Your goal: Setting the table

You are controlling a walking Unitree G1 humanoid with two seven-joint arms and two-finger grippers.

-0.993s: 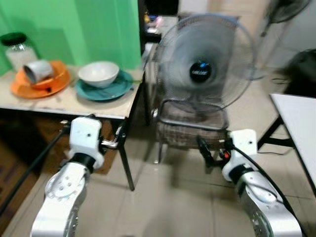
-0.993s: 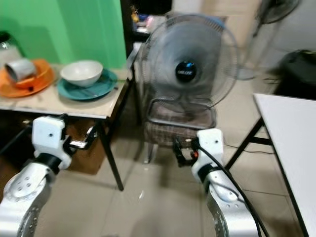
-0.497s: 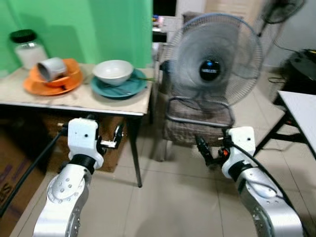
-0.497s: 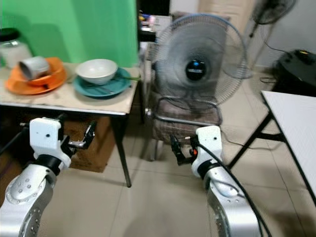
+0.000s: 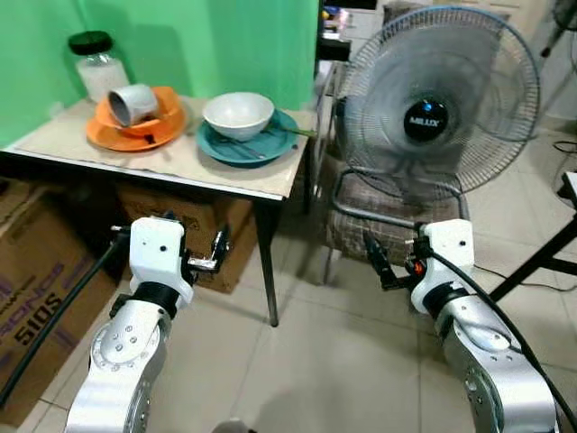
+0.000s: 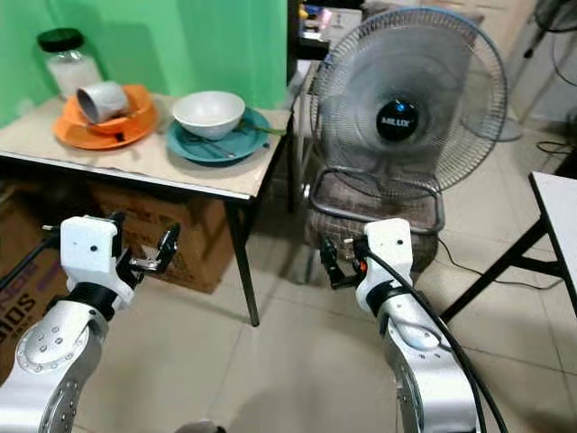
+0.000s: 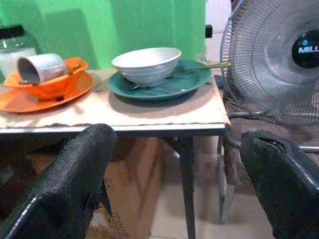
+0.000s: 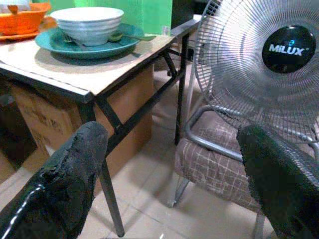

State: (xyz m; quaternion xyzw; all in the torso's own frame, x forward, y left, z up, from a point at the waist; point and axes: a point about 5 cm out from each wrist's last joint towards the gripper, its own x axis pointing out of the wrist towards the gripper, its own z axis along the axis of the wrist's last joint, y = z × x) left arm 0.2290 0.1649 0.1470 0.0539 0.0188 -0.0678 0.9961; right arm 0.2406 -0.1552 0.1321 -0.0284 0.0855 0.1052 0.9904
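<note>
Green wall behind the table [image 5: 180, 167]; on it an orange plate [image 5: 135, 135] with a tipped cup [image 5: 133, 102], and a white bowl [image 5: 238, 115] on a teal plate [image 5: 261, 149]. Left gripper [image 5: 216, 248] and right gripper [image 5: 374, 263] both hang above table height, fingers apart, holding nothing. Fan [image 5: 433, 117] sits on a chair to the right.

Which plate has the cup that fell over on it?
The orange plate, farthest left by the glass jar, carries the tipped grey cup. The teal plate holds an upright white bowl.
</note>
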